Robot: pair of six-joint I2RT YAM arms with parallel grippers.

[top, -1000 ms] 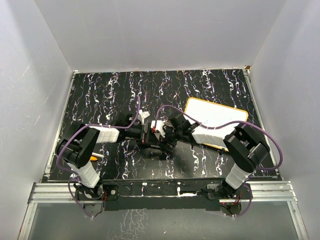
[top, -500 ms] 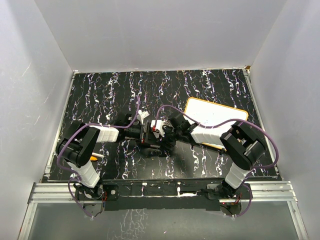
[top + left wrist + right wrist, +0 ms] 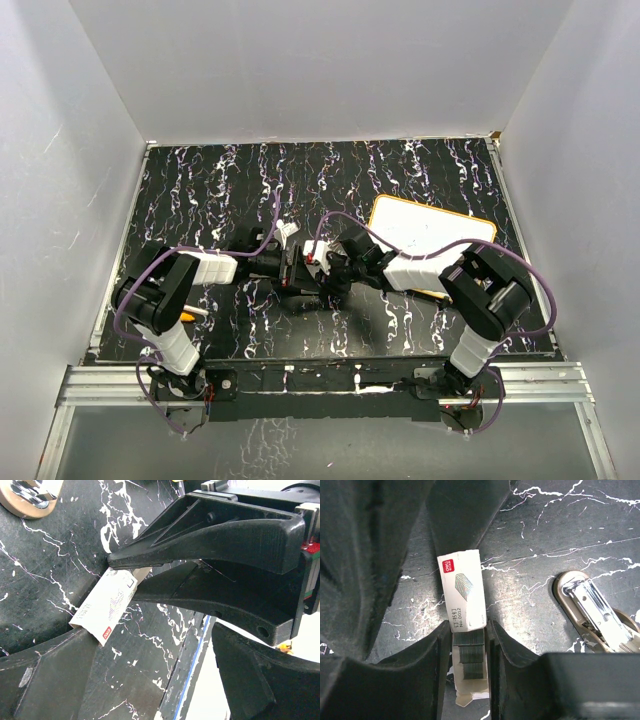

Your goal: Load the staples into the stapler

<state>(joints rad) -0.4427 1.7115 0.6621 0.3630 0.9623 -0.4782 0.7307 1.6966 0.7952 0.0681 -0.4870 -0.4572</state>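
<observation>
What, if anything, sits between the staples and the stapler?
A finger of the right claw does. In the right wrist view that finger and bare table separate the staples from the stapler lying open beside them.

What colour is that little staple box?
The box is white with a red logo; clearest from right wrist.

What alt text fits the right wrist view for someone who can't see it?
The right claw grips a tray of dark staples, slid partway out of its white, red-labelled staple box. To the right, a stapler lies open on the black marble table, apart from the box.
</observation>
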